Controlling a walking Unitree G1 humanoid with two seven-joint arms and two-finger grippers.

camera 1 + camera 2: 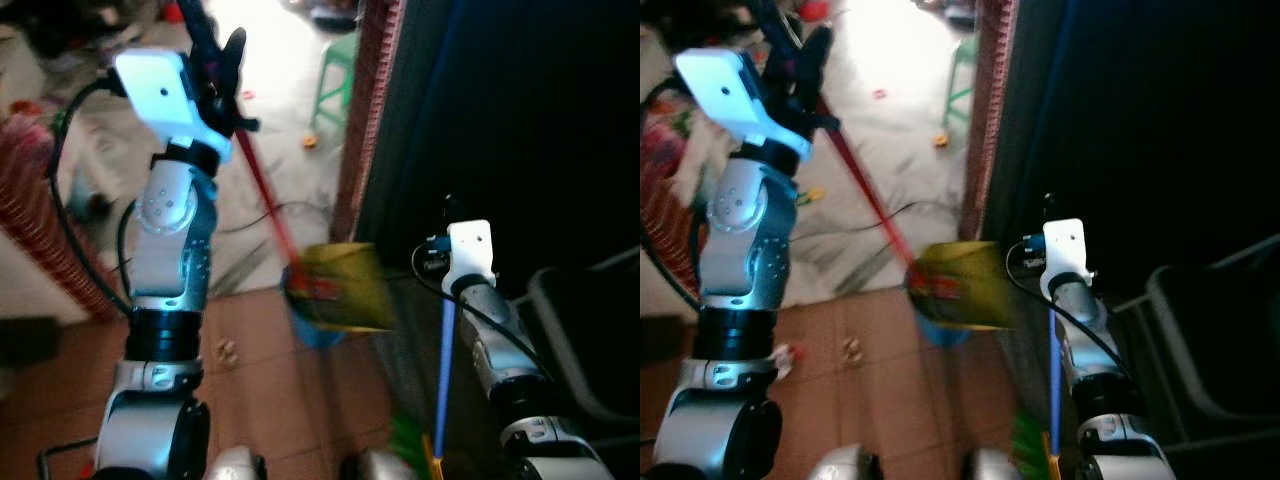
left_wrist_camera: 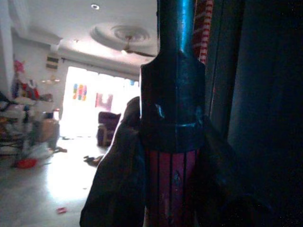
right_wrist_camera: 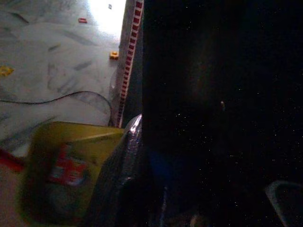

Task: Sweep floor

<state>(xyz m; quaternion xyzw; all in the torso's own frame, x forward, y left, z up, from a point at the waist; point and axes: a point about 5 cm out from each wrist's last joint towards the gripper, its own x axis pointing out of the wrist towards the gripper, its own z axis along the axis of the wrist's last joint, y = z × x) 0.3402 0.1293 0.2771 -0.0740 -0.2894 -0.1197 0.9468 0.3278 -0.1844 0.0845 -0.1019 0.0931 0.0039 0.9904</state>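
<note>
My left gripper (image 1: 216,48) is raised high at the left and shut on the red dustpan handle (image 1: 268,205). In the left wrist view that handle (image 2: 171,189), with its dark cap, stands between the dark fingers (image 2: 113,189). The handle slants down to the blurred yellow dustpan above a blue bucket on the floor. My right gripper (image 1: 449,212) is lower at the right, shut on a thin blue handle (image 1: 446,350). That handle runs down to something green (image 1: 405,440) near my feet. The right wrist view is mostly dark, with the yellow dustpan beside it.
A red-striped edge (image 1: 365,110) borders a dark area on the right, where a dark chair-like frame (image 1: 585,330) stands. A green stool (image 1: 335,80), a floor cable (image 1: 285,212), an orange scrap (image 1: 310,141) and crumbs (image 1: 228,350) lie ahead. A woven red object (image 1: 30,200) is at the left.
</note>
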